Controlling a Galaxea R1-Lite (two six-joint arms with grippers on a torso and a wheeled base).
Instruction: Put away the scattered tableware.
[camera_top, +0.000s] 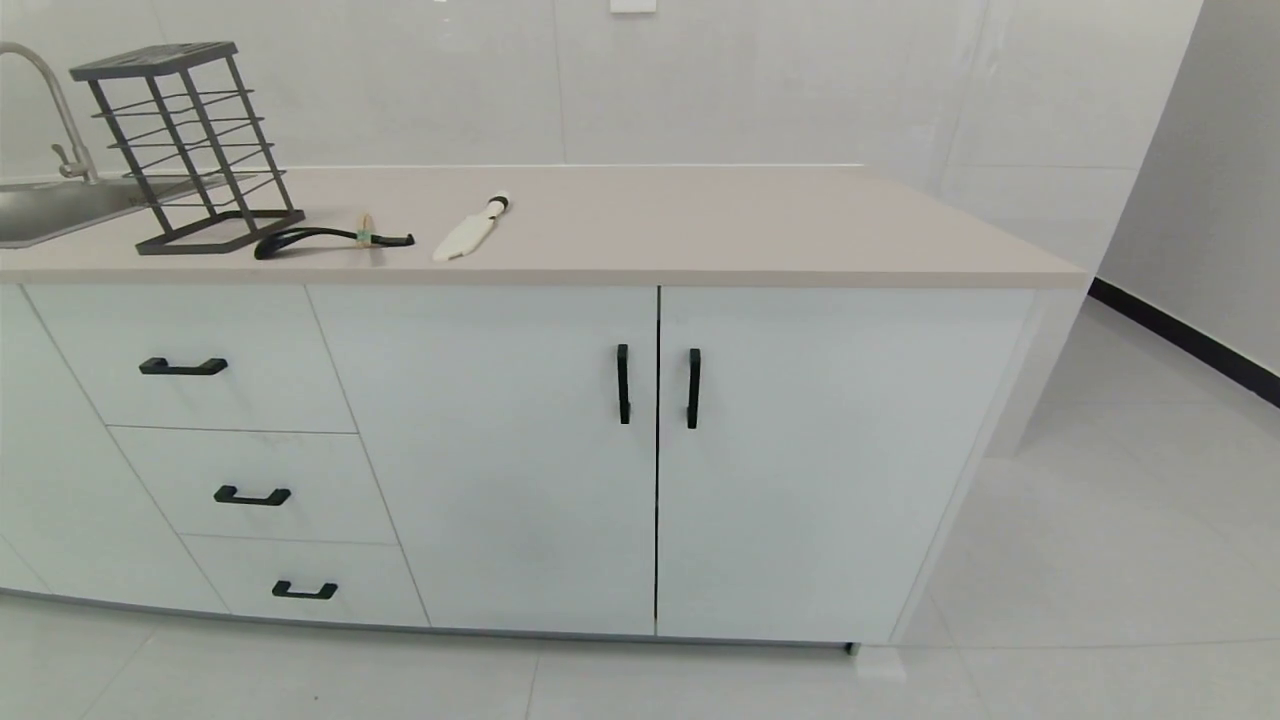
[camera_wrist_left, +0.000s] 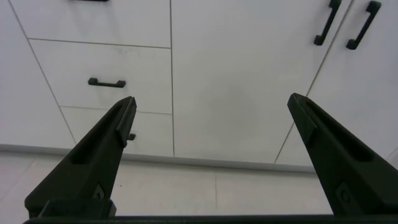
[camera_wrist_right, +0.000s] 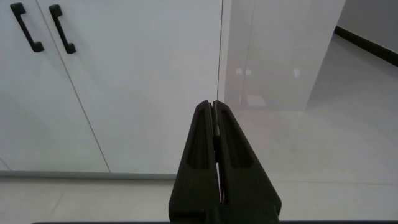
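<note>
Task unstarted: ladle (camera_top: 330, 238) and knife (camera_top: 470, 232) lie by rack (camera_top: 185, 150) on counter (camera_top: 700, 220), well below both claws; L claw (camera_wrist_left: 212, 102) wide, R claw (camera_wrist_right: 214, 106) pinched, empty.

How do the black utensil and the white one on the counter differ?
The black utensil is thin and curved; the white utensil is broader and straight. The black one lies along the front edge beside the wire rack; the white one lies slanted, farther right. Both rest loose on the countertop.
</note>
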